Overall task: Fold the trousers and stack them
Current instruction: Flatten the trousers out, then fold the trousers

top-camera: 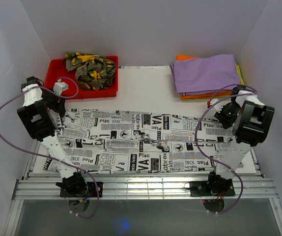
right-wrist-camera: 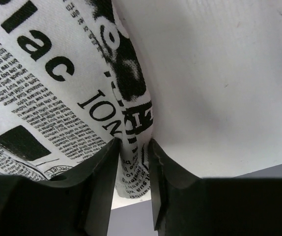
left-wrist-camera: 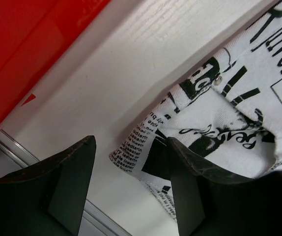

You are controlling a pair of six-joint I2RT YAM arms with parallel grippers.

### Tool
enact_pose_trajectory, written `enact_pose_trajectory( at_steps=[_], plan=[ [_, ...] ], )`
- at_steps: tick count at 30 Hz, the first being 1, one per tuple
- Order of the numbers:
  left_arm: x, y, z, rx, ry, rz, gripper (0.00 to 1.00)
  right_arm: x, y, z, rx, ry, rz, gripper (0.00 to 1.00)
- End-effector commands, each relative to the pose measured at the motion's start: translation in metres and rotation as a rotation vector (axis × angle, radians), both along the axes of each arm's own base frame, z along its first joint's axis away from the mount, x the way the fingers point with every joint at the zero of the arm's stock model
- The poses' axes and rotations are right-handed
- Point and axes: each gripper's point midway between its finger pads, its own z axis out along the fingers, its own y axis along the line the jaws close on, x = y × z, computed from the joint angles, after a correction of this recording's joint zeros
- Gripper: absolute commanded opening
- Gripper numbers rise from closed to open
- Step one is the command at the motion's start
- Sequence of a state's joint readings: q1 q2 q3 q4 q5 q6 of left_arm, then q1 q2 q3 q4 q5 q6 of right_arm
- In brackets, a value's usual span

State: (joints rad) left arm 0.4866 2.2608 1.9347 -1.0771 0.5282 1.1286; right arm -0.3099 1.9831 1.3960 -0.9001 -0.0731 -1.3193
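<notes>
The white table point(top-camera: 146, 83) fills the workspace, and the newspaper-print trousers point(top-camera: 146, 142) lie spread flat across its near half, running from the left arm to the right arm, with the lettering facing up. At the far right corner sits a stack of folded cloths point(top-camera: 207, 73), purple on top with orange and yellow edges showing beneath. At the far left corner stands a red tray point(top-camera: 55, 69), and the camouflage trousers point(top-camera: 92, 69) lie bunched inside it, well apart from the printed pair. The left gripper point(left-wrist-camera: 131, 145) is down at the far left corner of the printed trousers, just beside the tray; its jaws stand wide apart, the cloth's corner lies in the gap, and one finger point(left-wrist-camera: 195, 191) rests over the fabric while the other is above bare table, so nothing is clamped. The right gripper point(right-wrist-camera: 132, 145) is at the far right corner of the same trousers, its jaws drawn close together with a raised fold of the printed edge pinched between them.
</notes>
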Motion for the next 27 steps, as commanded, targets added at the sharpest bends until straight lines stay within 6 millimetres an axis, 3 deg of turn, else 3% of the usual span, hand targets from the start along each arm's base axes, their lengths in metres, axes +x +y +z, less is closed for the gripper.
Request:
enact_pose_trajectory(
  at_steps=[1,3,4,6,10,11,13,16,21,26,27],
  plan=[
    [-0.004,-0.002,0.003,0.055,-0.017,-0.110,0.70,-0.025,0.006,-0.013,0.024,0.095,0.029,0.35],
    [-0.007,-0.002,-0.005,0.071,0.006,-0.130,0.67,-0.026,0.007,-0.012,0.025,0.099,0.035,0.29],
    [-0.009,-0.004,-0.008,0.072,0.014,-0.136,0.61,-0.026,0.008,-0.012,0.027,0.100,0.035,0.19],
    [-0.009,-0.006,-0.012,0.075,0.025,-0.145,0.54,-0.026,0.008,-0.011,0.027,0.099,0.043,0.10],
    [-0.005,-0.009,-0.011,0.078,0.018,-0.150,0.33,-0.018,0.008,-0.002,0.034,0.077,0.047,0.08],
    [0.001,-0.006,-0.005,0.084,-0.001,-0.142,0.18,-0.015,0.009,0.000,0.038,0.066,0.042,0.08],
    [0.009,-0.004,0.000,0.084,-0.015,-0.119,0.09,-0.004,0.006,0.010,0.037,0.025,0.038,0.08],
    [0.026,0.000,0.021,0.085,-0.094,-0.090,0.00,0.014,0.005,0.029,0.053,-0.049,0.018,0.08],
    [0.053,0.007,0.074,0.056,-0.269,0.033,0.00,0.040,-0.002,0.062,0.082,-0.173,-0.018,0.08],
    [0.060,0.004,0.116,0.032,-0.411,0.072,0.00,0.053,-0.010,0.091,0.096,-0.272,-0.038,0.08],
    [0.064,0.005,0.138,0.043,-0.475,0.085,0.00,0.054,-0.011,0.098,0.097,-0.292,-0.041,0.08]
  ],
)
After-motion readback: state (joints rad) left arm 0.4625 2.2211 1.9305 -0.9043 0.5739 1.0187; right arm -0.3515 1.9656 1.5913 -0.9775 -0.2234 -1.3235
